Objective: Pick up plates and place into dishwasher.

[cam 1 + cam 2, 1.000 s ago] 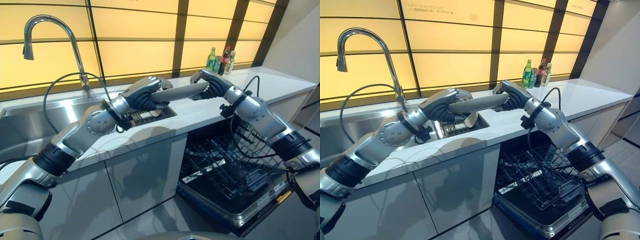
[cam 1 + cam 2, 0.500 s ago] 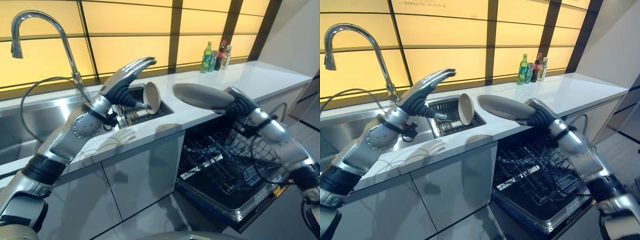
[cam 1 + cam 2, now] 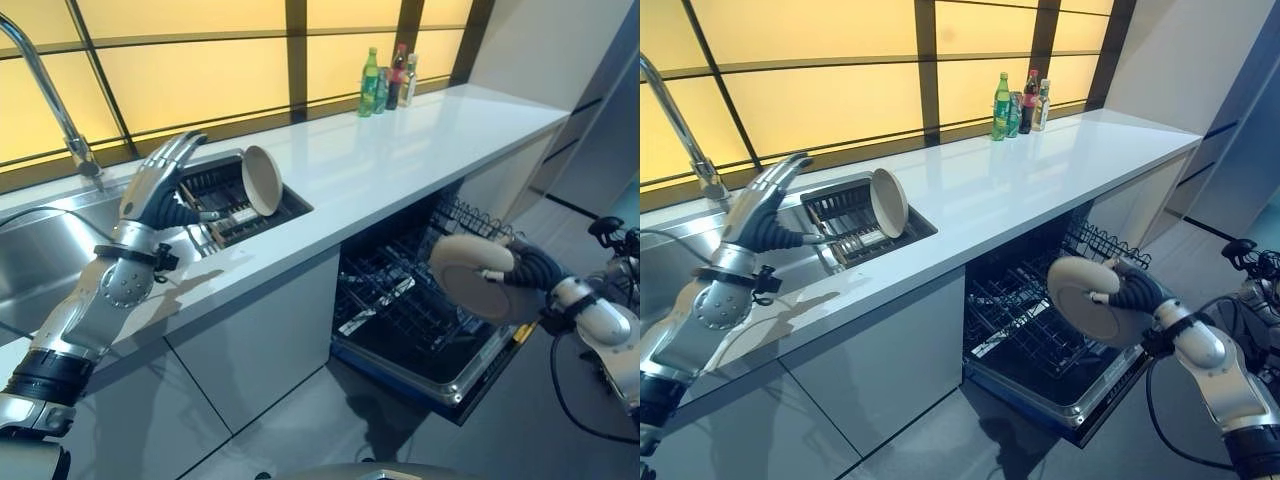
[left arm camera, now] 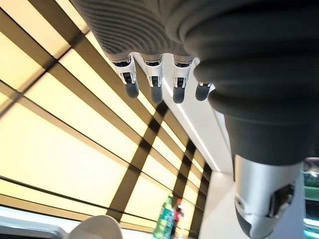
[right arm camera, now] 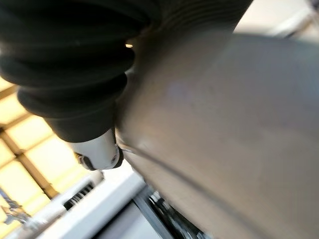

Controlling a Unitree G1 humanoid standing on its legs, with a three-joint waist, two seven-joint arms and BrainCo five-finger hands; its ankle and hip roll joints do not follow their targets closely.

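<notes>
1. The faucet (image 3: 40, 75) stands at the 10 o'clock edge of the scene, behind the steel sink (image 3: 40, 240).
2. The left hand (image 3: 158, 185) is raised above the sink's right side with its fingers (image 4: 152, 82) straight and spread, holding nothing; in its wrist view the fingers point toward the lit yellow wall panels (image 3: 190, 70).
3. Just beside that hand, toward 3 o'clock, a rack (image 3: 225, 205) sits sunk in the counter with a beige bowl (image 3: 260, 180) standing on edge at its right end, its hollow facing right.
4. The white counter (image 3: 400, 140) runs away toward 1 o'clock, where three bottles (image 3: 385, 80) stand together near the wall: a green one, a dark one with a red cap, and a pale one, with a green can among them.
5. Below the counter, at about 4 o'clock, the dishwasher (image 3: 400, 330) is open, its dark wire basket (image 3: 395, 300) pulled out over the lowered door.
6. The right hand (image 3: 1135, 292) is at the 3 o'clock side, with thumb and fingers curled round the rim of a plate (image 3: 1090, 300).
7. The plate is held on edge, its underside and foot ring facing the camera, above the right part of the pulled-out basket and not touching it.
</notes>
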